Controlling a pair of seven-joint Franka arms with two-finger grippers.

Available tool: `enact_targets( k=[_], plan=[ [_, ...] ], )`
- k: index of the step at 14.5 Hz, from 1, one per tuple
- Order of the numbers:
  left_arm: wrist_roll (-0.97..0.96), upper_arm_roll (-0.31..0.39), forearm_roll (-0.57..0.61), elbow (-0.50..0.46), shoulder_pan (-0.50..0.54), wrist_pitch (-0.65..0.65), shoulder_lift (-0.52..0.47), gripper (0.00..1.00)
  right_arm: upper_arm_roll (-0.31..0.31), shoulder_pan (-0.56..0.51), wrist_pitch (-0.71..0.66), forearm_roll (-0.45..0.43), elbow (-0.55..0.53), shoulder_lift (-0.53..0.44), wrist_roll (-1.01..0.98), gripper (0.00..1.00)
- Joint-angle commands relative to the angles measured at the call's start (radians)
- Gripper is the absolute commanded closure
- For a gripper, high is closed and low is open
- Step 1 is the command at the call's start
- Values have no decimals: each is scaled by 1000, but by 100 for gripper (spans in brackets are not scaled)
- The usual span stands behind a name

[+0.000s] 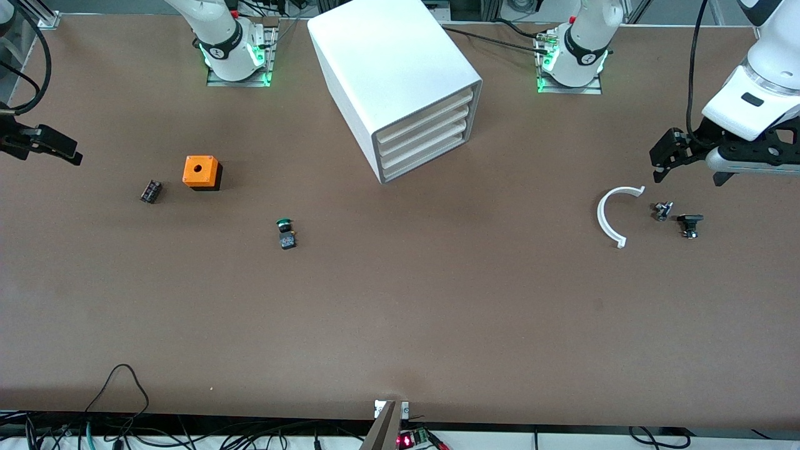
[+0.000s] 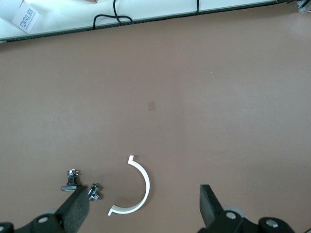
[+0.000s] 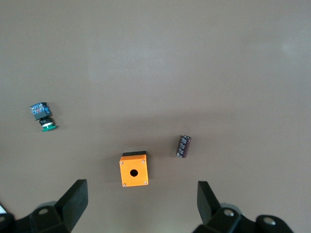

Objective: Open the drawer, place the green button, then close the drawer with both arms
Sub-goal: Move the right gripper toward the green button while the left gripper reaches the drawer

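Note:
The white cabinet [image 1: 394, 75] stands at the middle of the table, toward the robots' bases. Its bottommost drawer [image 1: 428, 157] is shut, like the three above it. The button [image 1: 285, 232], green cap on a black body, lies on its side nearer the front camera and toward the right arm's end, also visible as the button [image 3: 43, 116] in the right wrist view. My right gripper [image 1: 62, 150] [image 3: 141, 199] hangs open at that end, over the table beside the orange cube. My left gripper [image 1: 689, 177] [image 2: 142, 206] hangs open over the table by the white arc, holding nothing.
An orange cube with a round hole [image 1: 201, 172] [image 3: 133, 171] and a small dark cylinder [image 1: 150, 191] [image 3: 183, 146] lie toward the right arm's end. A white arc [image 1: 609, 215] [image 2: 146, 184], a small metal part [image 1: 662, 210] and a black flat-capped part [image 1: 689, 224] lie toward the left arm's end.

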Motion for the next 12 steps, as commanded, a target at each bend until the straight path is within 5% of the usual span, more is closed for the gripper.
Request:
enact_targets(
  k=[1, 12],
  plan=[
    [23, 5, 3, 33, -5, -41, 14, 0, 0, 1, 25, 7, -83, -68, 24, 0],
    [26, -27, -2, -13, -27, -27, 103, 0, 12, -1, 35, 6, -74, -62, 24, 0]
  ],
)
